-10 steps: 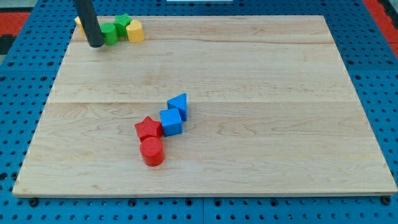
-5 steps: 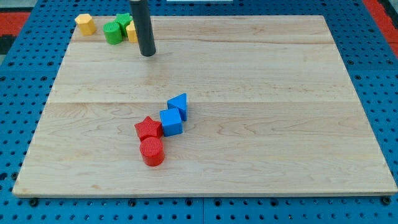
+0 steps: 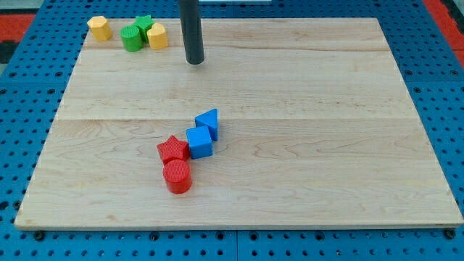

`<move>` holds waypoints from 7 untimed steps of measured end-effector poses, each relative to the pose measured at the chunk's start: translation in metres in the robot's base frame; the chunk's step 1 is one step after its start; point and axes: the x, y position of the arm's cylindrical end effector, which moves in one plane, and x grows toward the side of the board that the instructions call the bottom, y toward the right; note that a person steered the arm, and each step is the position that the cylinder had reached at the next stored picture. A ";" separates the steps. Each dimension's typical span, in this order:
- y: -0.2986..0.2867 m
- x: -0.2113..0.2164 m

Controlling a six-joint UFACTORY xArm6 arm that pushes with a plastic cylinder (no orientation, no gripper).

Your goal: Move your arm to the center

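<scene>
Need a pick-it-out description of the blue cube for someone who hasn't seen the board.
Start at the wooden board and find the diagonal chain of four blocks left of its middle. The blue cube is second from the chain's upper end, between the blue triangle and red star. It is the only square-faced blue block.

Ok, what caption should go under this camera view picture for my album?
My tip rests on the wooden board, right of the green and yellow blocks, above the red and blue blocks.
</scene>
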 end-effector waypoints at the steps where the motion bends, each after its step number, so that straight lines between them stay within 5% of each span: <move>1: 0.000 0.000; 7: 0.017 0.040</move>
